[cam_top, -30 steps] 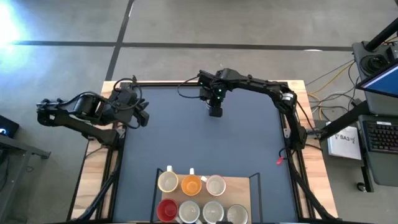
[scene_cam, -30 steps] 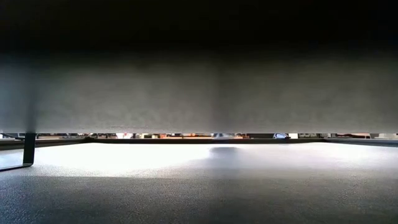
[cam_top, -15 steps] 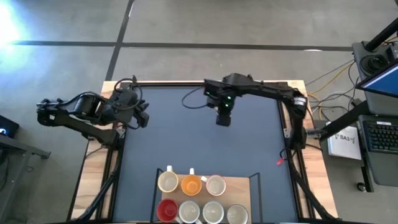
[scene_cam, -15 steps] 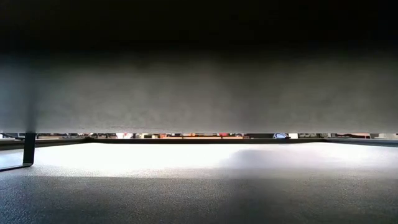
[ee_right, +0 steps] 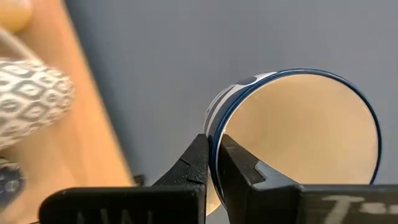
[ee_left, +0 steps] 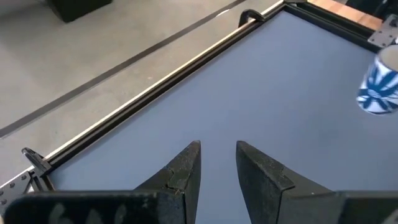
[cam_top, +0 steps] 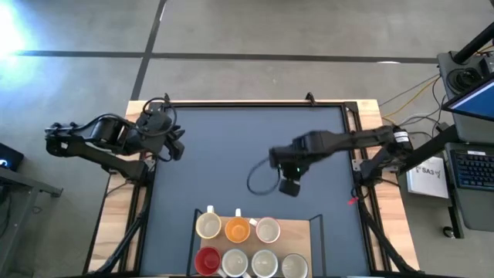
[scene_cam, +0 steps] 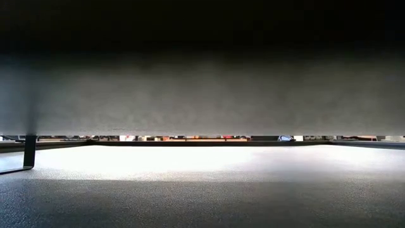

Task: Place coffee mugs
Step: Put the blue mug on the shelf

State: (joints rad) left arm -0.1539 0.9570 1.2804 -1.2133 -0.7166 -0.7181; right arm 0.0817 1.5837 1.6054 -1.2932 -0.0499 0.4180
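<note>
Dark blue table mat (cam_top: 231,147), wooden tray (cam_top: 302,228), grey floor (cam_top: 231,38), cables (cam_top: 409,96)

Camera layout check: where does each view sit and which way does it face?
High: overhead, straight down on the table; both arms, left gripper, right gripper.
Low: table height, level; grey surface blocks most; no arm shows.
Left wrist: past its open fingers, across table to a mug.
Right wrist: close on mug, rim pinched by its fingers.
Shared: both wrists see, likely, the same mug.
</note>
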